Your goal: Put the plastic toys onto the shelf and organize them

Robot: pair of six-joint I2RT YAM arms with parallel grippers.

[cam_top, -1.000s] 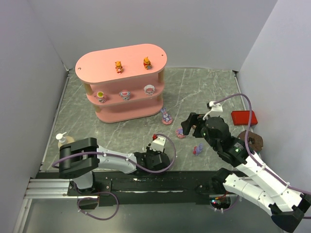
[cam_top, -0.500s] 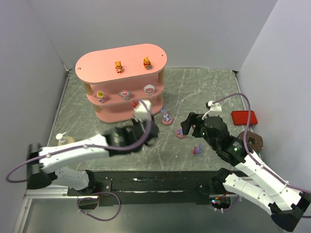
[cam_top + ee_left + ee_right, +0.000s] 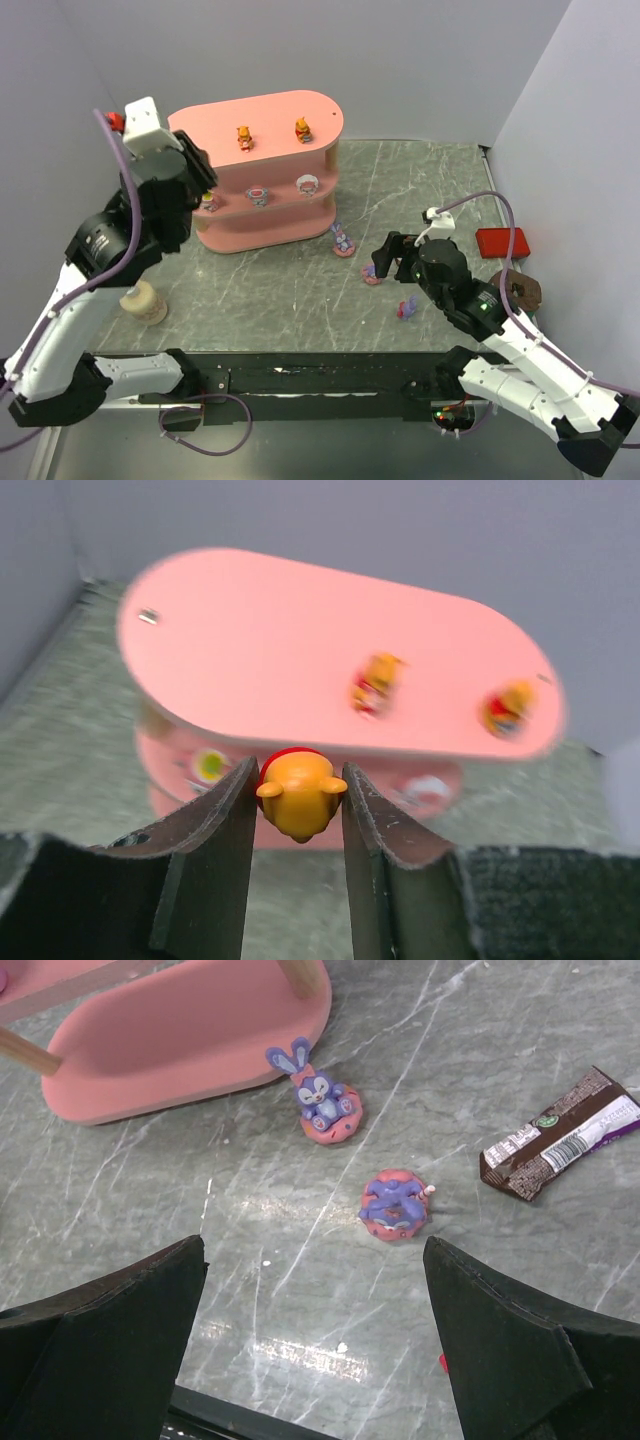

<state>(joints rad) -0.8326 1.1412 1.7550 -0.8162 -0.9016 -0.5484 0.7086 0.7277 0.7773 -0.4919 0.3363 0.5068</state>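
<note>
Collision with the shelf (image 3: 255,170) is the chief hazard. The left arm hangs high at the shelf's left end, and a low or hurried descent could clip the top tier's rim and jolt everything already standing on it.

The left fingers (image 3: 232,810) pinch an orange bear (image 3: 298,798) by its rounded sides, above and just short of the top tier. That hold looks shallow, so the bear may twist or slip out. If it is let go from a height it could topple, or knock the middle bear (image 3: 375,683) or the right-end bear (image 3: 507,708).

The right fingers (image 3: 130,1300) are spread wide and empty over the bench (image 3: 250,1220), above a purple bunny (image 3: 322,1100) and a second purple toy (image 3: 394,1205). A careless drop could push either one away instead of catching it.

The left wrist view is blurred, so the shelf's lower tiers are hard to read, and the fingers hide most of the held bear's body. From above, the left arm partly covers the leftmost spot on the middle tier; only two pink-white round toys (image 3: 258,194) (image 3: 307,183) show clearly there. The third purple toy (image 3: 407,308) is mostly hidden in the right wrist view. I cannot tell whether the second purple toy is upright or lying down.
</note>
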